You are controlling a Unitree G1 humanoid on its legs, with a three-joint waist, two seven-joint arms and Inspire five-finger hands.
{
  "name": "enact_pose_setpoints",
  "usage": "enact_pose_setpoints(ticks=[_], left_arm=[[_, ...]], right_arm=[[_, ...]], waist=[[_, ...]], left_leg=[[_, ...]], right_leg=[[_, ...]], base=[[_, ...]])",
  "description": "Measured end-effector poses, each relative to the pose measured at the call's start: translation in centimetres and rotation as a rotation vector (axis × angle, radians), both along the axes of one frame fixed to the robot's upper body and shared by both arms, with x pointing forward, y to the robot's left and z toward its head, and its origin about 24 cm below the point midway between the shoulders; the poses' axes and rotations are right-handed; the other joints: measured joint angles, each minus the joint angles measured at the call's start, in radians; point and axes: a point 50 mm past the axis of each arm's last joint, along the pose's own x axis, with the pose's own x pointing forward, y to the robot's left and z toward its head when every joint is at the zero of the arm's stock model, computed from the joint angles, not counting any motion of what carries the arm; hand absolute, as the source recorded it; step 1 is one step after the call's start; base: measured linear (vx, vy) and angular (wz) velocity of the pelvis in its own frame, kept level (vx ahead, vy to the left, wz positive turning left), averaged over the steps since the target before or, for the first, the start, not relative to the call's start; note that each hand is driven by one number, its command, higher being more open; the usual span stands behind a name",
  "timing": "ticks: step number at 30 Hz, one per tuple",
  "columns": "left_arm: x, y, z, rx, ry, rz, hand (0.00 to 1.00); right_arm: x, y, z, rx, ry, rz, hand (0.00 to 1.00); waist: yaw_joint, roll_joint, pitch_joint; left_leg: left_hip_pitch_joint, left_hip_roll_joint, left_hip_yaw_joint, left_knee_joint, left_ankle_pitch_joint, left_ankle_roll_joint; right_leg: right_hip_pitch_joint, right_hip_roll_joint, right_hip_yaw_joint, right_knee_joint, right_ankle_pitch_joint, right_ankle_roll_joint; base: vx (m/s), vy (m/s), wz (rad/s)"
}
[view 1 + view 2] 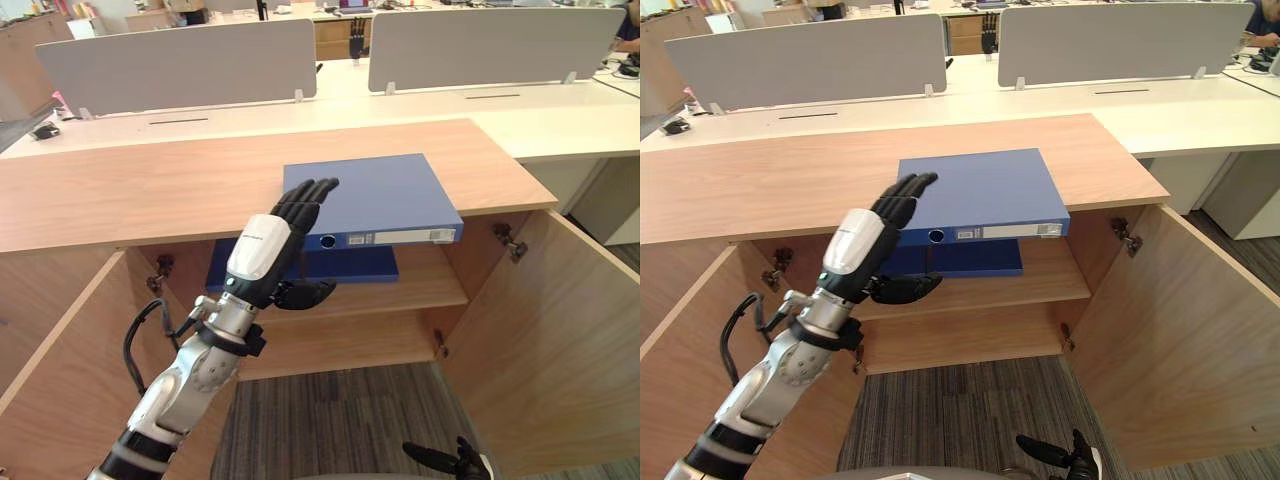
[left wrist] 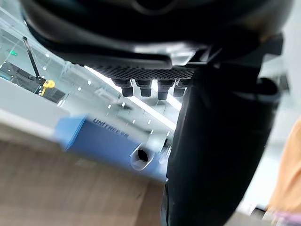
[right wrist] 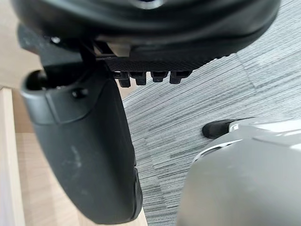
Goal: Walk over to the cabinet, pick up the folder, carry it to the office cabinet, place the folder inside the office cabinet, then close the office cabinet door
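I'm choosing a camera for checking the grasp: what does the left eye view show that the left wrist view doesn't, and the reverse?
Left eye view adds the open cabinet doors, the shelf with a second blue item, and the right hand. Left wrist view adds the left hand from its palm side and strip lights beyond. Both show the blue folder on the cabinet top, with the left hand open at its edge.

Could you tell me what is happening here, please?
The robot's left hand is raised, fingers straight, at the left front corner of the blue folder, which lies flat on the cabinet top and overhangs its front edge. It is not gripped yet. The cabinet doors stand open. The right hand hangs low above the carpet.
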Motion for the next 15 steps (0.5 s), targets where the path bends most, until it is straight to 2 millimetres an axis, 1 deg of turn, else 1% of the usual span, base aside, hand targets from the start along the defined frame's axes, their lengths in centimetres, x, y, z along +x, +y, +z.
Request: enact_pose_setpoints(ticks=[1, 2, 3, 4, 6, 9, 11, 13, 15], left_arm=[[0.2, 0.1, -0.2, 0.013, 0.006, 0.013, 1.0], [0.6, 0.2, -0.5, 0.037, 0.007, 0.046, 0.0], [0.8, 0.2, -0.4, 0.049, -0.007, 0.065, 0.0], [2.4, 0.2, 1.3, 0.058, -0.113, 0.164, 0.0], [2.8, 0.1, 2.0, 0.037, -0.142, 0.179, 0.0], [2.9, -0.2, 2.8, 0.046, -0.204, 0.179, 0.0], [2.8, -0.4, 3.6, 0.014, -0.227, 0.182, 0.0], [2.2, -0.7, 3.6, -0.036, -0.209, 0.164, 0.0], [1.4, -0.9, 3.1, -0.06, -0.185, 0.138, 0.0]], right_arm=[[0.0, 0.0, 0.0, 0.0, 0.001, 0.003, 1.0], [0.0, 0.1, 0.0, 0.003, 0.001, 0.005, 1.0], [0.0, 0.1, 0.0, 0.005, 0.0, 0.006, 1.0], [0.5, 0.2, 0.1, 0.015, -0.015, 0.012, 1.0], [0.8, 0.2, 0.2, 0.016, -0.027, 0.016, 1.0], [0.8, 0.2, 0.2, 0.017, -0.03, 0.017, 1.0], [0.9, 0.3, 0.2, 0.02, -0.032, 0.015, 1.0], [0.9, 0.4, 0.2, 0.024, -0.036, 0.012, 1.0], [0.9, 0.6, 0.2, 0.029, -0.038, 0.008, 1.0]], waist=[[0.0, 0.0, 0.0], [0.0, -0.001, 0.0], [0.001, -0.002, 0.001], [0.001, -0.006, 0.002], [0.001, -0.006, 0.001], [-0.002, -0.008, 0.001], [-0.003, -0.01, 0.001], [-0.002, -0.011, 0.001], [-0.002, -0.012, 0.001]], left_leg=[[-0.003, 0.0, 0.002, 0.0, -0.001, -0.001], [-0.01, 0.0, 0.005, 0.0, -0.002, -0.001], [-0.015, 0.0, 0.006, 0.0, -0.003, -0.001], [-0.022, -0.001, 0.007, 0.004, -0.013, -0.003], [-0.022, 0.0, 0.006, 0.005, -0.015, -0.006], [-0.02, 0.0, 0.005, 0.002, -0.018, -0.007], [-0.017, 0.001, 0.005, 0.0, -0.02, -0.008], [-0.017, 0.001, 0.005, 0.0, -0.023, -0.007], [-0.017, 0.0, 0.005, 0.0, -0.025, -0.007]], right_leg=[[-0.004, 0.0, 0.002, -0.001, 0.0, 0.0], [-0.012, 0.001, 0.004, -0.003, 0.001, -0.001], [-0.016, 0.001, 0.005, -0.006, 0.003, -0.001], [-0.013, 0.004, 0.01, -0.037, 0.021, 0.006], [-0.011, 0.005, 0.009, -0.042, 0.021, 0.006], [-0.004, 0.006, 0.009, -0.053, 0.023, 0.003], [0.0, 0.007, 0.009, -0.055, 0.023, 0.003], [0.002, 0.007, 0.008, -0.059, 0.023, 0.003], [0.003, 0.007, 0.008, -0.062, 0.023, 0.002]], base=[[0.04, -0.004, -0.06], [0.03, -0.003, -0.06], [0.14, -0.036, -0.15], [0.14, -0.05, -0.13], [0.07, -0.056, -0.07], [0.0, -0.043, -0.01], [-0.03, -0.046, -0.01], [-0.04, -0.044, 0.0], [-0.03, -0.04, 0.0]])
